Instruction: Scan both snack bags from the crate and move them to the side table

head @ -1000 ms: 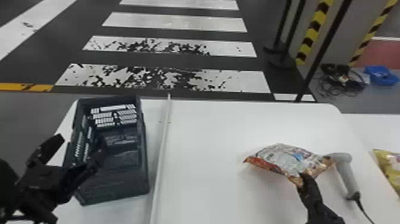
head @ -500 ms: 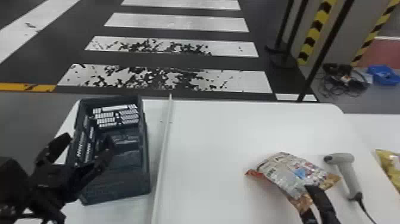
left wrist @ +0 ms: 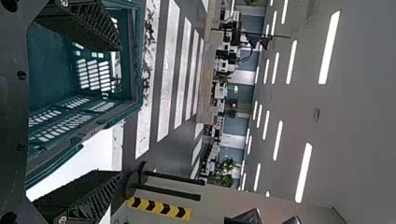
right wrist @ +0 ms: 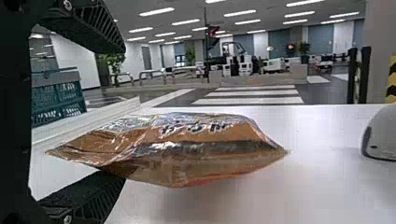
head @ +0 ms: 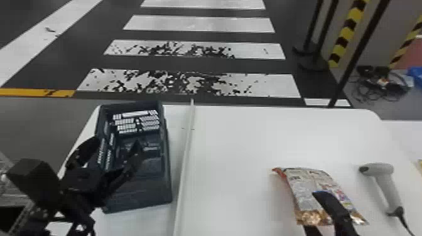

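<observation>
In the head view my left gripper [head: 116, 141] stands open over the dark crate [head: 135, 194]; in the left wrist view, the left gripper [left wrist: 120, 109] has its fingers wide apart beside the teal crate [left wrist: 51, 65]. On the right, my right gripper [head: 334, 208] has one finger across the near end of a snack bag [head: 314, 185], whose printed face is up. In the right wrist view the right gripper [right wrist: 123, 113] is spread wide, with the bag [right wrist: 187, 149] reaching over the lower finger. The grey scanner [head: 383, 175] lies right of the bag.
A white ridge [head: 185, 157] runs between crate and bag on the white table [head: 238, 144]. Another white surface [head: 405, 135] adjoins at the right, a sliver of yellow packaging [head: 420, 164] at its edge. The scanner's cable [head: 403, 221] trails towards the near edge.
The snack bag has turned clockwise, its right end swinging nearer, and now lies apart from the scanner in the head view. My right gripper has shifted slightly with it. The left gripper has barely moved.
</observation>
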You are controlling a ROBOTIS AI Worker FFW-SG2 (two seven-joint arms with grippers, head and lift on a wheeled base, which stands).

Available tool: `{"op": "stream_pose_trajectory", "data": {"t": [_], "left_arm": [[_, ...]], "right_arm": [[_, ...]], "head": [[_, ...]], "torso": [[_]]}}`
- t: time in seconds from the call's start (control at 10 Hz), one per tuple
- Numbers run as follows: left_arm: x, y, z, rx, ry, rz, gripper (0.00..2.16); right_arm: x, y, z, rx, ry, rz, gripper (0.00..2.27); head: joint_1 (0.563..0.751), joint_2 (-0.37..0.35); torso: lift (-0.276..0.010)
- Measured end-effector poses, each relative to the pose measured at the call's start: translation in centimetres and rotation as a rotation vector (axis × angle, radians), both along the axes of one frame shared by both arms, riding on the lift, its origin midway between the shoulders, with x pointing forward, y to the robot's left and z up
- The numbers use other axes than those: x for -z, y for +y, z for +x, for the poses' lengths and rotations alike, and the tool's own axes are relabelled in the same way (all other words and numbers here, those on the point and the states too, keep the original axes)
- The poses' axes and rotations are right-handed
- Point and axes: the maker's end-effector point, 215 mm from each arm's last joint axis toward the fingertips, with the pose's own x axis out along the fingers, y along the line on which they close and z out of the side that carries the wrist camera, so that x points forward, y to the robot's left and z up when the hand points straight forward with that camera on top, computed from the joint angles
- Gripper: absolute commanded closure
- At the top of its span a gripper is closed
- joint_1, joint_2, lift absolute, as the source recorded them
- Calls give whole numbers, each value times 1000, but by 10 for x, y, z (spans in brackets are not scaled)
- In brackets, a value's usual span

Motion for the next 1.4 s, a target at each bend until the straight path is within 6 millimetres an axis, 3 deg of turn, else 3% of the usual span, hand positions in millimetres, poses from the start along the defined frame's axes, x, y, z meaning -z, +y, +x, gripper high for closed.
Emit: {"op": "stream_pose_trajectory", "data": {"t": [0.2,0.4,0.6,0.8,1.0,1.1,1.2,1.3,1.4], "left_arm": [[-3,1,-2,1,-4,2,53],[-4,3,-1,-3,-6,1,53],[-2,-3,4,0,-7,-10,53],[-2,-11,6,8,-9,-16,53],[0,-10,4,5,-6,-16,53],[2,-8,3,3,-3,-12,53],[2,-8,3,2,-5,-10,53],[0,-7,3,1,-12,-10,53],[-1,-6,3,0,-18,-9,53]], "right_arm": [[12,8,3,-51,42,-31,63],[28,10,-17,-113,99,-83,63],[27,39,-46,-243,114,-42,63],[10,80,-60,-355,89,9,63],[-29,113,-63,-474,-1,22,70],[-58,118,-61,-550,-96,-27,313],[-77,111,-59,-615,-171,-114,934],[-89,99,-59,-667,-217,-206,1993],[-96,82,-55,-687,-244,-320,2250]], "head": [[695,46],[695,54],[695,79],[695,136],[695,182],[695,204],[695,200],[695,185],[695,159]], "torso": [[-95],[-95],[-95],[-95],[-95],[-95],[-95],[-95],[-95]]}}
